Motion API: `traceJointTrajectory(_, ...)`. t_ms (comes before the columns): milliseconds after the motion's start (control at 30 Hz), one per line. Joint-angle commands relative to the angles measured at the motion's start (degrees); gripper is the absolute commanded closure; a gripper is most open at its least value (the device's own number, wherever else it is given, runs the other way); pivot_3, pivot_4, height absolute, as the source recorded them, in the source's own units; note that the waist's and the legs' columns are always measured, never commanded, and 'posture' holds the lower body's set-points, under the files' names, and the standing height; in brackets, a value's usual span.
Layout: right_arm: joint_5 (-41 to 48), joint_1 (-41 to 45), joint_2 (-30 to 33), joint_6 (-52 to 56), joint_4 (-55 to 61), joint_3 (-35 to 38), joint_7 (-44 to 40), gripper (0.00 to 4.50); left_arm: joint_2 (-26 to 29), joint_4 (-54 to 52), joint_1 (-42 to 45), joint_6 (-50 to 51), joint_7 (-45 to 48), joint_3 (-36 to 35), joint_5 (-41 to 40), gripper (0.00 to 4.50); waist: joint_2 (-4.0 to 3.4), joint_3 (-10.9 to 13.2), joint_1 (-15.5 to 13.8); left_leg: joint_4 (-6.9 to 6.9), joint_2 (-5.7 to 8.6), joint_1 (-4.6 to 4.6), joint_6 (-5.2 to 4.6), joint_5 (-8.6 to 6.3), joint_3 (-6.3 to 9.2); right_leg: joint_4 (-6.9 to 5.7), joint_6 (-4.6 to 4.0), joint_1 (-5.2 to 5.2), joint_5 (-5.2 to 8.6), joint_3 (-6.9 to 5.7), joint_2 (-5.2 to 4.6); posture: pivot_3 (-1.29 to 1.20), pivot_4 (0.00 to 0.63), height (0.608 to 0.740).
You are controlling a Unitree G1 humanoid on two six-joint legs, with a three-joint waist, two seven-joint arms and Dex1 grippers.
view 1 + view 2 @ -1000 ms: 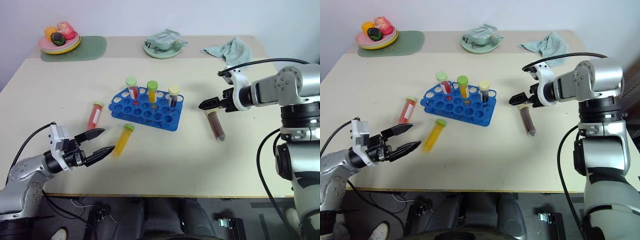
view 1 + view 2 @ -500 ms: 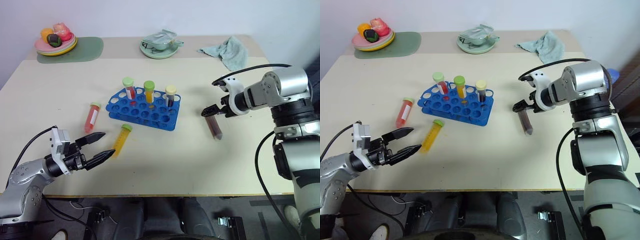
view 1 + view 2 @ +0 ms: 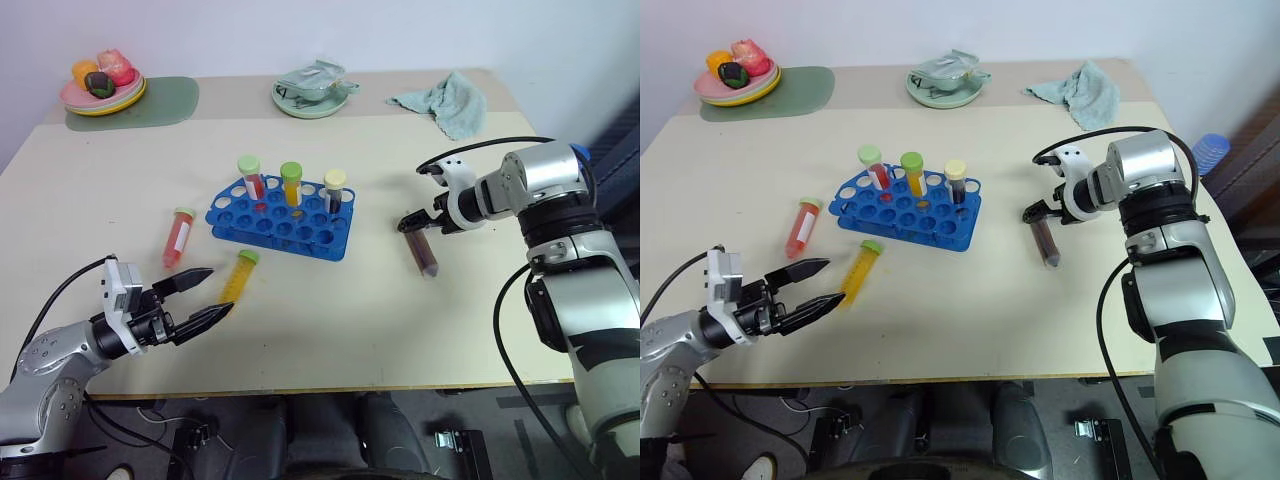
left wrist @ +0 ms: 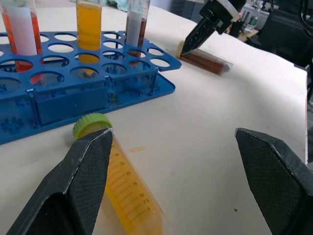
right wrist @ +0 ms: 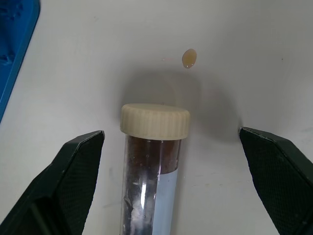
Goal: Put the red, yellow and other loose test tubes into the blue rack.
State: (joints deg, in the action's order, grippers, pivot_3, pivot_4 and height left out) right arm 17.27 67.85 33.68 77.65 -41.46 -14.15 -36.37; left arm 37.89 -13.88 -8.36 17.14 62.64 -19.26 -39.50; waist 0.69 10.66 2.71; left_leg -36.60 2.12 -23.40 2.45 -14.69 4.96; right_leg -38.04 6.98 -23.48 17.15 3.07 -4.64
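Observation:
The blue rack [image 3: 281,217] stands mid-table with three capped tubes upright in it. A loose red tube [image 3: 178,237] lies left of it. In front of the rack lies a yellow tube [image 3: 238,275]. My left gripper [image 3: 220,291] hovers open just before the yellow tube, which in the left wrist view [image 4: 129,198] lies by one finger [image 4: 80,188]. A brown tube [image 3: 424,251] lies right of the rack. My right gripper [image 3: 406,225] is open over its cream cap [image 5: 155,121], with both fingers [image 5: 66,178] spread to either side and not touching it.
At the back edge are a plate of fruit [image 3: 101,84] on a green mat, a green dish [image 3: 312,92] and a crumpled teal cloth [image 3: 445,98]. A small amber drop [image 5: 189,58] sits on the table past the brown tube's cap.
My right gripper has come down and forward onto the cap end of the brown tube. The left gripper has stayed put. The whole picture has shifted with the camera.

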Motion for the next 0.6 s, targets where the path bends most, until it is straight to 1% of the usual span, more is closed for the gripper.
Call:
traceJointTrajectory(33, -1.4, 1.5, -1.5, -1.7, -0.8, -0.5, -1.7, 1.22, 0.4, -2.4, -0.8, 0.3, -0.4, -2.0, -1.6, 0.35, -0.01, 0.0, 0.1, -0.01, 0.00, 0.00, 0.00, 0.00, 0.00, -0.01, 0.00, 0.00, 0.00, 0.00, 0.00, 0.00, 0.150, 0.740)
traceJointTrajectory(133, -2.2, 1.0, -1.8, -1.9, -0.4, -1.1, -3.0, 2.79, 0.5, -2.9, -1.1, 0.6, -0.7, -2.3, -1.8, 0.35, -0.01, 0.0, 0.1, -0.01, -0.01, 0.01, 0.00, 0.00, 0.01, -0.04, 0.00, -0.01, 0.00, 0.00, 0.03, 0.00, 0.150, 0.740)
traceJointTrajectory(167, -2.3, 0.7, -1.8, -1.6, 0.1, -1.2, -3.4, 3.26, 0.5, -3.0, -1.2, 0.7, -0.7, -2.4, -1.9, 0.35, -0.01, 0.0, 0.0, -0.01, -0.01, 0.01, 0.00, 0.00, 0.01, -0.04, 0.00, 0.00, 0.00, 0.00, 0.02, 0.00, 0.150, 0.740)
traceJointTrajectory(200, -2.4, 0.5, -1.7, -1.4, 0.7, -1.4, -3.9, 3.57, 0.6, -3.2, -1.3, 0.9, -0.8, -2.5, -2.0, 0.35, -0.01, 0.0, 0.0, -0.04, 0.00, 0.01, 0.00, 0.00, 0.01, -0.04, 0.00, 0.00, 0.00, 0.00, 0.01, 0.00, 0.150, 0.740)
traceJointTrajectory(400, -1.8, -0.7, -1.6, 0.8, 6.0, -0.3, -5.1, 3.57, 0.7, -3.7, -1.3, 1.6, -1.1, -2.6, -2.5, 0.35, -0.03, 0.0, -0.1, -0.06, -0.01, 0.00, 0.00, 0.00, 0.03, -0.04, 0.00, 0.00, 0.00, 0.00, -0.02, 0.00, 0.150, 0.740)
traceJointTrajectory(600, 1.4, -2.5, -1.4, 6.0, 16.2, 4.1, -4.3, 3.57, 0.8, -3.5, -0.7, 1.9, -1.4, -2.1, -2.7, 0.35, -0.05, 0.0, -0.1, -0.06, -0.03, -0.01, 0.00, 0.00, 0.06, -0.05, 0.00, -0.02, 0.00, 0.01, -0.02, 0.00, 0.150, 0.740)
